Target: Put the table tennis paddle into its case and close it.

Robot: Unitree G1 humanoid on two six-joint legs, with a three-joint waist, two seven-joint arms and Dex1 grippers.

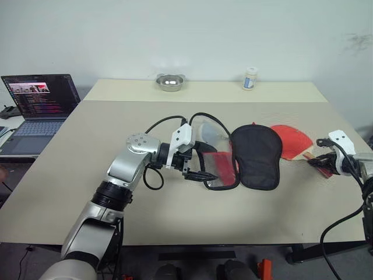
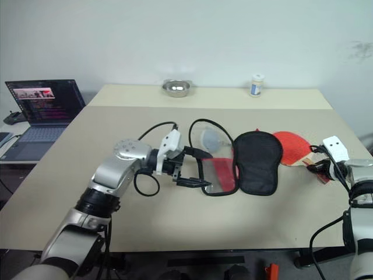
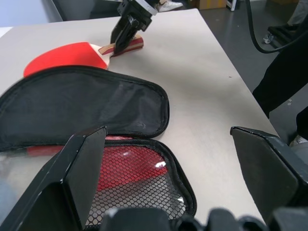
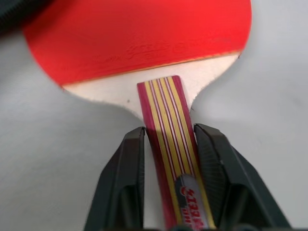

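Flat on the beige table (image 1: 70, 175), near its right edge: the table tennis paddle (image 1: 291, 142), red face up, blade partly tucked under the right side of the case (image 1: 254, 156), striped handle pointing away from the case toward the right gripper (image 4: 168, 159). Right gripper's two black fingers (image 4: 126, 183) pressed against either side of the handle, closed on it, paddle lying on the tabletop. Case spread open in the middle of the table, black flap on the right, red half with black mesh pocket (image 3: 139, 178) and zipper edge on the left. Left gripper (image 1: 197, 173) hovering just beside the mesh half, jaws spread wide, gripping nothing; one finger close over the case's left rim, contact impossible to judge. Farther back, along the table's far edge: a small metal bowl (image 1: 170, 82) and a white bottle (image 1: 250, 78), well apart from each other. Off to the left, on a separate desk: an open laptop (image 1: 38, 105), screen lit.
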